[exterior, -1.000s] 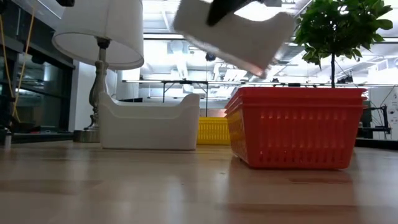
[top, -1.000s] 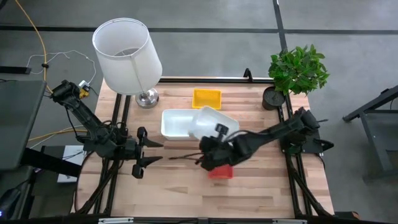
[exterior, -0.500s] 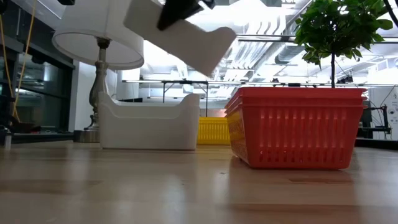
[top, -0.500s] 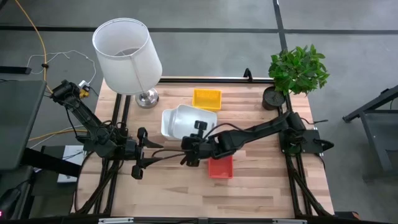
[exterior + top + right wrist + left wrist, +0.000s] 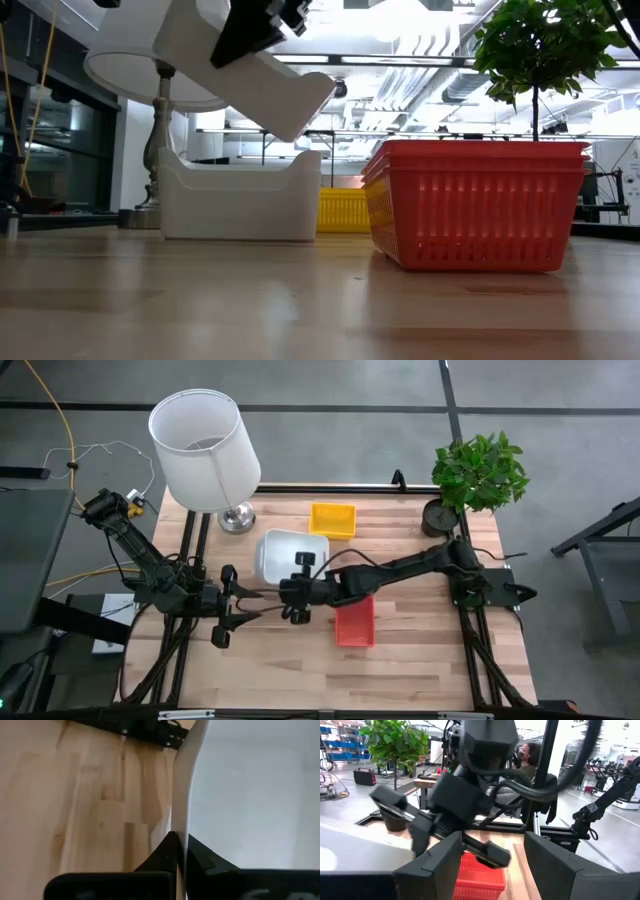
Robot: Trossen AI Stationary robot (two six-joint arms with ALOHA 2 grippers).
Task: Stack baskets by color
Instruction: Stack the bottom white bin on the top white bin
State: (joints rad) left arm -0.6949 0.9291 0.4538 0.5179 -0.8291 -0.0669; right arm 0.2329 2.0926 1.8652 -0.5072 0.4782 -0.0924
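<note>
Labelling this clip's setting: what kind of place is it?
Probably a robotics lab in an open workshop hall: a wooden table in a metal frame, other robot arms on the concrete floor beyond, and a person at a workstation.

Robotics lab or workshop. Butcher-block surface [image 5: 420, 650] on a metal frame, bare grey concrete floor [image 5: 330, 450], open ceiling with strip lights [image 5: 400, 62], more tables behind, blue storage bins [image 5: 340, 745], a person [image 5: 527, 760] seated beyond.
</note>
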